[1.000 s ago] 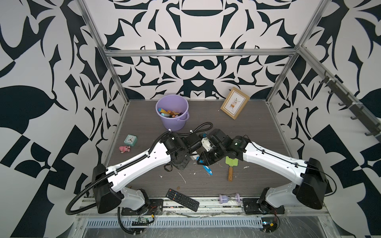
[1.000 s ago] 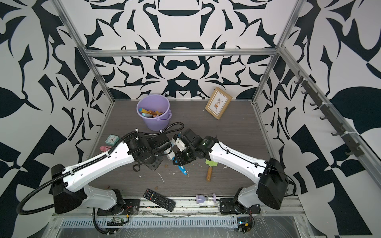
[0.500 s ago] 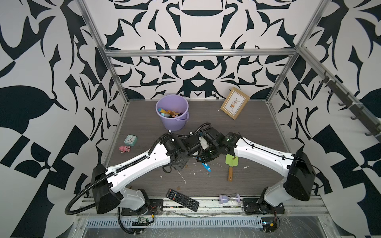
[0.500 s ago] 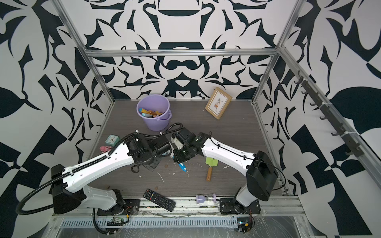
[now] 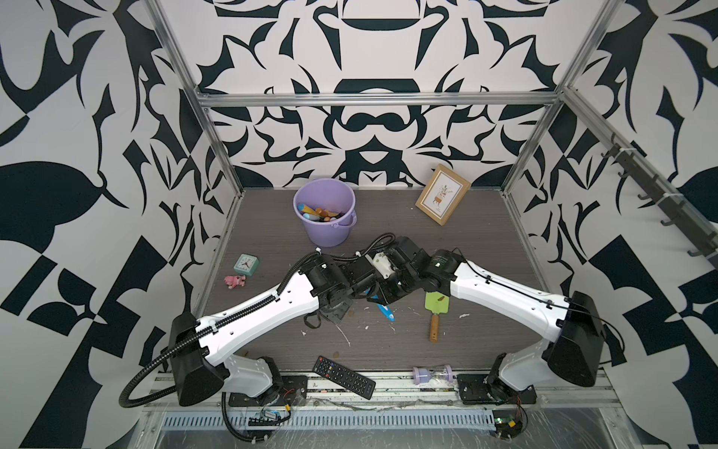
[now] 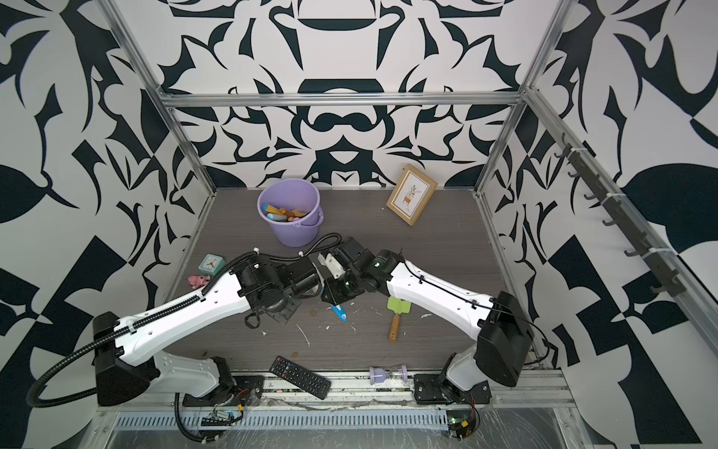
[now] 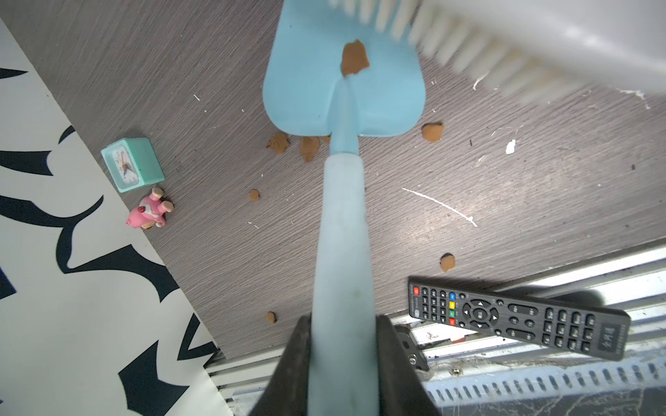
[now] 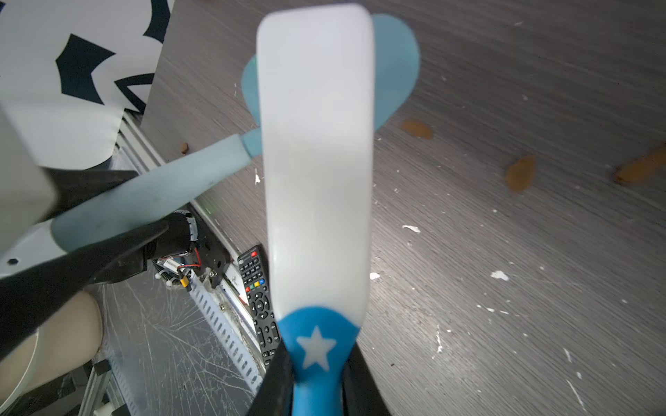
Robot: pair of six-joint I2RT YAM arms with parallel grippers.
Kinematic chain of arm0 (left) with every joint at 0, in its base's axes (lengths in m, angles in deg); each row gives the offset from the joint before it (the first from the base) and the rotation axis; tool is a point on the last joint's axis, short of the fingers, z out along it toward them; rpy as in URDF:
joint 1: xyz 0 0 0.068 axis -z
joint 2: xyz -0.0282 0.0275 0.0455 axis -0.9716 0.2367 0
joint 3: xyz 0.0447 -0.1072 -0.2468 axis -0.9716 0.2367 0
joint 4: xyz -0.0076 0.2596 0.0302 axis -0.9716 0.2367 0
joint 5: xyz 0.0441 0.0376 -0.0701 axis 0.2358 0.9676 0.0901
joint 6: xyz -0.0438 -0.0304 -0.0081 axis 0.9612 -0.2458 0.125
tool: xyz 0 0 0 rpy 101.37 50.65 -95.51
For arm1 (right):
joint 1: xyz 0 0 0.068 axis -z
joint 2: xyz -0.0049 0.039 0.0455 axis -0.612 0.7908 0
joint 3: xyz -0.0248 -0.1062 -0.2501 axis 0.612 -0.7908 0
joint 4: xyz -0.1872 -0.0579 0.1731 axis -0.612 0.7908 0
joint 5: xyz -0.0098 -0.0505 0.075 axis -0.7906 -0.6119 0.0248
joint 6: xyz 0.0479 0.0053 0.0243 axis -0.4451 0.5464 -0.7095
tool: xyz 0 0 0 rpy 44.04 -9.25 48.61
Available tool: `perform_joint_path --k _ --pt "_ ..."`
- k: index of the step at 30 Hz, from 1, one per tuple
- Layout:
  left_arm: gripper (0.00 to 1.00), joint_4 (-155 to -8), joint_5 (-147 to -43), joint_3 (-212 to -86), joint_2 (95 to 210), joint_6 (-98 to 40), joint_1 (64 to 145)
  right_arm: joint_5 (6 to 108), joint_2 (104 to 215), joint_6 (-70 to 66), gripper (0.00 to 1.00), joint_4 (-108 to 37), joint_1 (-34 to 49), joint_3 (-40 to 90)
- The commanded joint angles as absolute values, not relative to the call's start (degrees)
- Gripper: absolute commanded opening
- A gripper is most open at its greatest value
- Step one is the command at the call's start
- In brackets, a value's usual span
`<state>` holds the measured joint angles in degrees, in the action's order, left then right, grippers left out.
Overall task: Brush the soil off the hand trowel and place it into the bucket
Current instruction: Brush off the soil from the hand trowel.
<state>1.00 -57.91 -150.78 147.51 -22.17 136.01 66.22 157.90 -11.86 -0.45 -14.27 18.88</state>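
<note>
My left gripper (image 7: 342,324) is shut on the pale handle of a light-blue hand trowel (image 7: 342,90), held just above the table. One brown clump of soil (image 7: 355,63) sticks to the blade. More soil crumbs (image 7: 432,131) lie on the table below it. My right gripper (image 8: 317,349) is shut on the blue star-marked handle of a white brush (image 8: 317,144). The brush's blurred bristles (image 7: 450,47) sweep over the blade's far end. The lilac bucket (image 5: 330,229) stands behind both wrists with several tools inside, seen only in the top views (image 6: 295,233).
A green trowel (image 5: 435,307) with a wooden handle lies under the right forearm. A remote (image 5: 344,375) and a lilac hourglass (image 5: 432,374) sit at the front edge. A clock (image 5: 246,264) and a pink toy (image 5: 235,280) lie by the left wall, a picture frame (image 5: 443,194) at the back.
The right arm swung the brush leftward over the trowel, then eased back a little. The left arm and trowel hardly moved. Both grips are unchanged.
</note>
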Motion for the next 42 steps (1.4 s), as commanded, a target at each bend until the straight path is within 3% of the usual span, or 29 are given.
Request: perform_joint_path --k 1,8,19,24,33,42 --pt "0.00 2.5 -57.1 -150.3 146.3 -21.3 136.3 69.4 161.0 -12.7 0.00 -3.9 -15.6 21.6" --pt "0.00 2.8 -55.9 -150.4 146.0 -21.1 136.4 64.1 166.2 -11.7 0.00 3.5 -13.7 22.2" --pt "0.00 2.8 -54.8 -148.6 146.1 -20.4 136.5 60.3 161.8 -11.9 0.00 7.6 -12.0 25.8" --pt "0.00 2.5 -55.0 -148.5 146.3 -20.6 136.5 63.0 157.9 -13.6 0.00 1.5 -12.4 24.6" --pt "0.00 0.3 -56.0 -148.7 145.5 -18.5 136.5 68.8 161.7 -13.4 0.00 -8.6 -12.0 19.0" --pt "0.00 -23.3 -72.3 -137.4 144.0 -8.4 137.9 69.5 147.3 -18.1 0.00 -16.9 5.1 4.0"
